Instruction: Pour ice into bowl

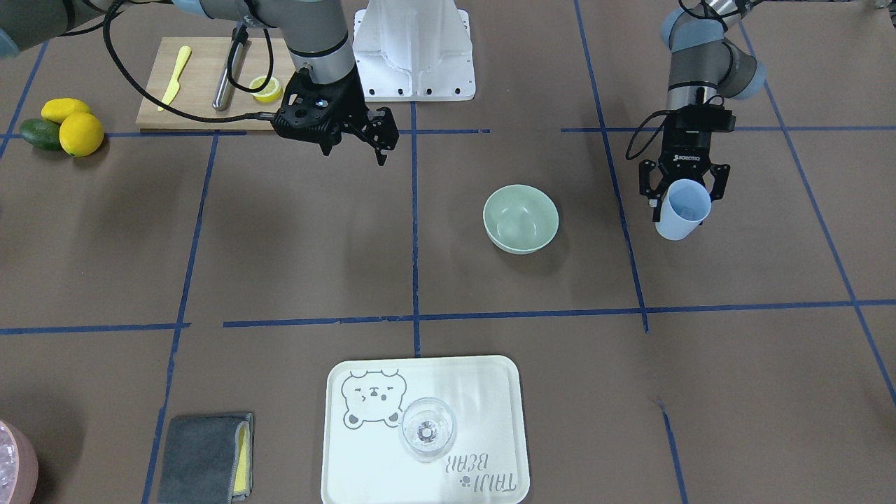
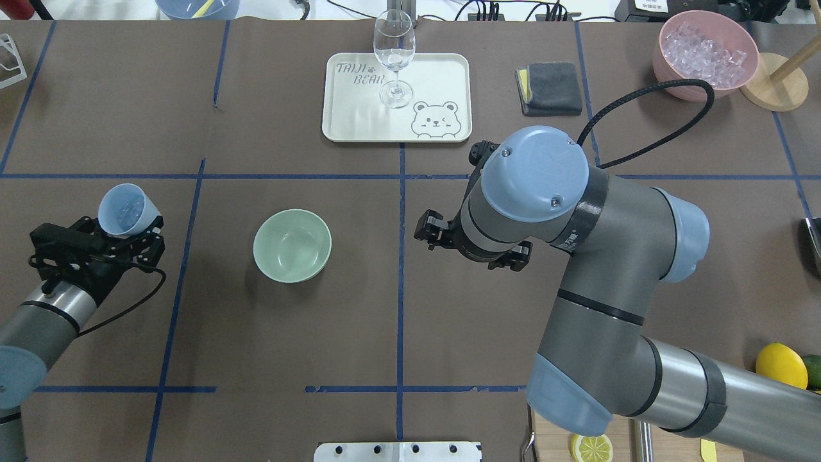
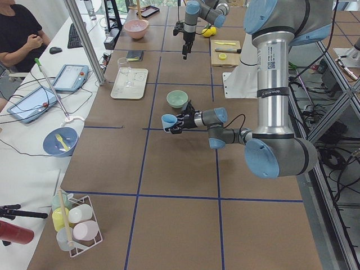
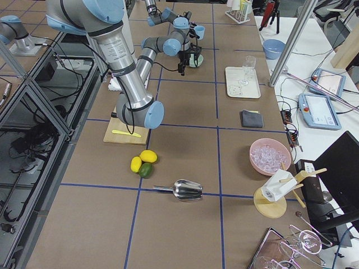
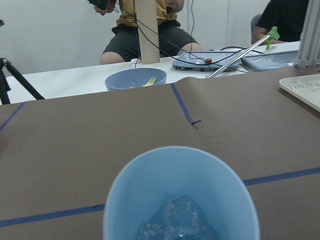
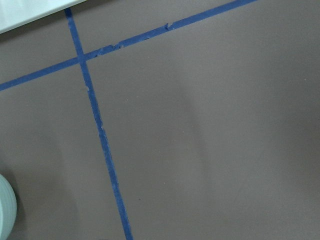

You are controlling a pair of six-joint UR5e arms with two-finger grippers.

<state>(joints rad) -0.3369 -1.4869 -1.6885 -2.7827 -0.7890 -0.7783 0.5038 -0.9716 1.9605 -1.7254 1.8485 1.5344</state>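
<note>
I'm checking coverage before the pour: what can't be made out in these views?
Amount of ice: the left wrist view's bottom edge cuts the blue cup; elsewhere too small.
The bowl: the right wrist view's left edge leaves only a sliver.
The right gripper: overhead, its own arm covers most of it.
The pink container: the front-facing view's left edge cuts it.

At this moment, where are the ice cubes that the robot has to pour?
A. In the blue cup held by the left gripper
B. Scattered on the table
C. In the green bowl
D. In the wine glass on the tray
A: the left wrist view shows clear ice cubes inside the blue cup, which the left gripper holds, while the green bowl is empty.
</note>
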